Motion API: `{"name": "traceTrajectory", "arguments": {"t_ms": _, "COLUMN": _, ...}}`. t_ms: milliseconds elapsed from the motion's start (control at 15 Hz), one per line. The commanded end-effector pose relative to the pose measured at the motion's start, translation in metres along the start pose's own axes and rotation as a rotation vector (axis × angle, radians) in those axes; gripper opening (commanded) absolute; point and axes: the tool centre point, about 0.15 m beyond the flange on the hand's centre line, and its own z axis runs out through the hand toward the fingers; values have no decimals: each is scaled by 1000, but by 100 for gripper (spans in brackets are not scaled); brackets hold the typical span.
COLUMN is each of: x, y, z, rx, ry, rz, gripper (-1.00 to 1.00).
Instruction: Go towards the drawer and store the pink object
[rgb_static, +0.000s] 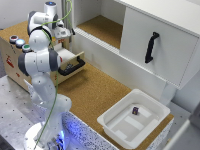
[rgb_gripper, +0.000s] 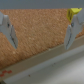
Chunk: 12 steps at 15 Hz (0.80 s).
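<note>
gripper (rgb_gripper: 41, 31) open w/ nothing between the fingers (rgb_gripper: 8, 29); pink object not visible in either view, can't tell where it is. drawer (rgb_static: 71, 64) is pulled out, black handle (rgb_static: 73, 67) facing cork counter (rgb_static: 95, 87). i'd approach from above, stay off the drawer front edge. open room over cork; white tub (rgb_static: 134, 119) well apart.

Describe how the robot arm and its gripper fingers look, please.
The arm is white with rounded segments and dark grey bands at its joints. A thin green cable runs along it. In the wrist view, the fingers look pale grey, and something yellow shows behind one of them.
</note>
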Motion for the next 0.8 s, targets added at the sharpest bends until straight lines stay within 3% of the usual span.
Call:
{"name": "traceTrajectory", "arguments": {"t_ms": 0, "x": 51, "y": 0, "z": -18, "rx": -20, "ry": -169, "rz": 62, "gripper": 100}}
{"name": "traceTrajectory", "arguments": {"t_ms": 67, "x": 58, "y": 5, "z": -19, "rx": -47, "ry": -173, "rz": 71, "gripper": 100}}
{"name": "traceTrajectory", "arguments": {"t_ms": 267, "x": 72, "y": 29, "z": -28, "rx": -52, "ry": -173, "rz": 90, "gripper": 100}}
{"name": "traceTrajectory", "arguments": {"t_ms": 733, "x": 95, "y": 73, "z": -22, "rx": -38, "ry": -160, "rz": -30, "gripper": 100}}
